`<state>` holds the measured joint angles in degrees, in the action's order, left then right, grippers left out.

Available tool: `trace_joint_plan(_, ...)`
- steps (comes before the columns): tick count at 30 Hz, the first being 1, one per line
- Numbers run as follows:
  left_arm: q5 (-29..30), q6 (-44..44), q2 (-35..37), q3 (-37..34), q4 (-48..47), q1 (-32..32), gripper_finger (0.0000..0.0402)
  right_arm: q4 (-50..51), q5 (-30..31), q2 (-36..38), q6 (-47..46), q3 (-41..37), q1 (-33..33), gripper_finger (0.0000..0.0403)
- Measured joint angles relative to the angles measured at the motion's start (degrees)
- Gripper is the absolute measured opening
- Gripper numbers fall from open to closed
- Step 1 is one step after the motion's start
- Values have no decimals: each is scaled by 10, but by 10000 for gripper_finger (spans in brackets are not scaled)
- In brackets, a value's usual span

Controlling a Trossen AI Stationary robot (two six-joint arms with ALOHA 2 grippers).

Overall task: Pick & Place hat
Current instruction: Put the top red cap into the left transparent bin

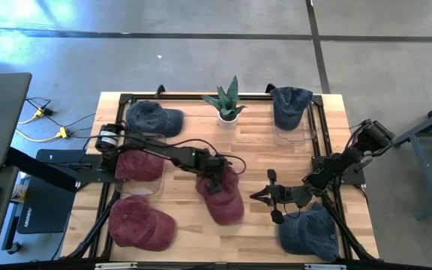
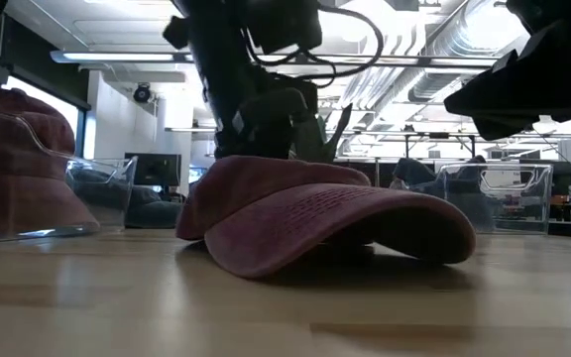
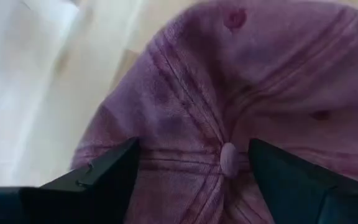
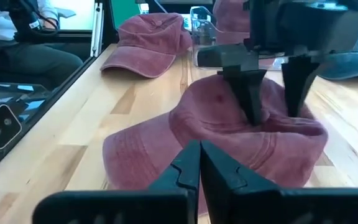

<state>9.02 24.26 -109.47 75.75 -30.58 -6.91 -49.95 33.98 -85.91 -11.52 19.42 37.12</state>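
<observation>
Bare table [image 1: 265, 161] lies at 12 o'clock of the centre red hat [image 1: 222, 196]; plant [image 1: 227, 101] blocks beyond; right gripper [image 1: 255, 196] obstructs 3 o'clock.

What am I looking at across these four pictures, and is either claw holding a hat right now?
Two dark robot arms work at a wooden table. One picture looks straight down, one looks level across the tabletop, and one comes from each arm's wrist. The left claw stands open over the crown of a red hat in the middle of the table; its fingers sit either side of the top button, gripping nothing. The right claw waits shut beside it, empty. Also there: two more red hats, three blue hats, clear bins and a small potted plant.
</observation>
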Motion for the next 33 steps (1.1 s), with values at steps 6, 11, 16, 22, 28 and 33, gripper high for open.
trace_joint_plan(6, -84, -17, -4, 0, 13, 6, 196, 0, 1, 0, 0, 0, 0, 5)
trace_joint_plan(11, -109, -39, 4, 0, 7, 5, 49, 0, 1, 0, 0, 0, 0, 2)
trace_joint_plan(16, -87, -60, 29, 46, -66, 12, 31, 0, 2, 0, 0, 0, 0, 8)
trace_joint_plan(22, 101, -116, 60, 216, -283, 12, 23, 3, 3, 0, 0, 0, -1, 5)
trace_joint_plan(28, 228, -125, 62, 322, -341, -2, 8, 8, 0, 0, 0, 0, -4, 2)
trace_joint_plan(33, 179, -119, 45, 255, -287, -22, 20, 10, 0, 0, -1, 0, -4, 8)
